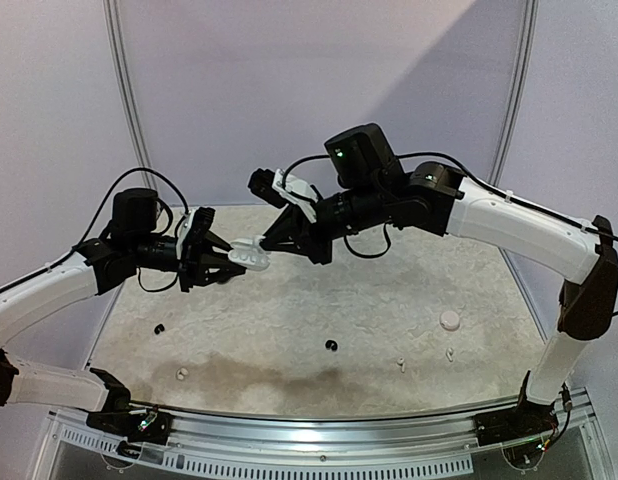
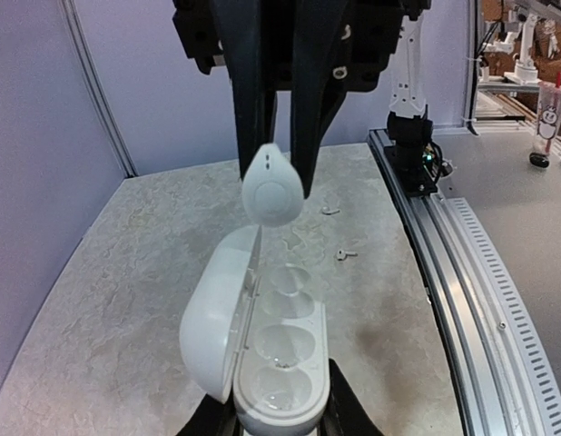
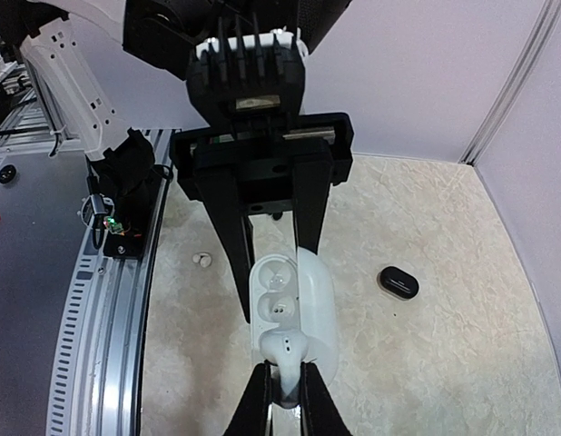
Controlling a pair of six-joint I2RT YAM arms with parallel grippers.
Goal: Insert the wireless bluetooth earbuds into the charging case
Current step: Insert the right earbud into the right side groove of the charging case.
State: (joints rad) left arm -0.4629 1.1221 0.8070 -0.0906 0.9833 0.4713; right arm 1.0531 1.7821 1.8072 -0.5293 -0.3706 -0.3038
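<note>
My left gripper (image 1: 229,257) (image 2: 279,422) is shut on the white charging case (image 1: 249,257) (image 2: 276,350) (image 3: 294,291) and holds it above the table. The case's lid (image 2: 212,313) stands open and its sockets are empty. A white earbud (image 2: 273,186) (image 3: 297,350) is pinched by its stem in my right gripper (image 1: 264,243) (image 3: 285,391). The bud's head hangs over the case's end farthest from the left gripper. Whether it touches the case I cannot tell. Loose earbuds lie on the table, white (image 1: 181,374) (image 1: 400,365) (image 1: 449,353) and black (image 1: 332,345).
A small black roundish piece (image 1: 158,328) (image 3: 398,282) lies on the table's left side. A white round piece (image 1: 449,320) lies at the right. The metal rail (image 1: 319,435) runs along the near edge. Grey walls close the back and sides.
</note>
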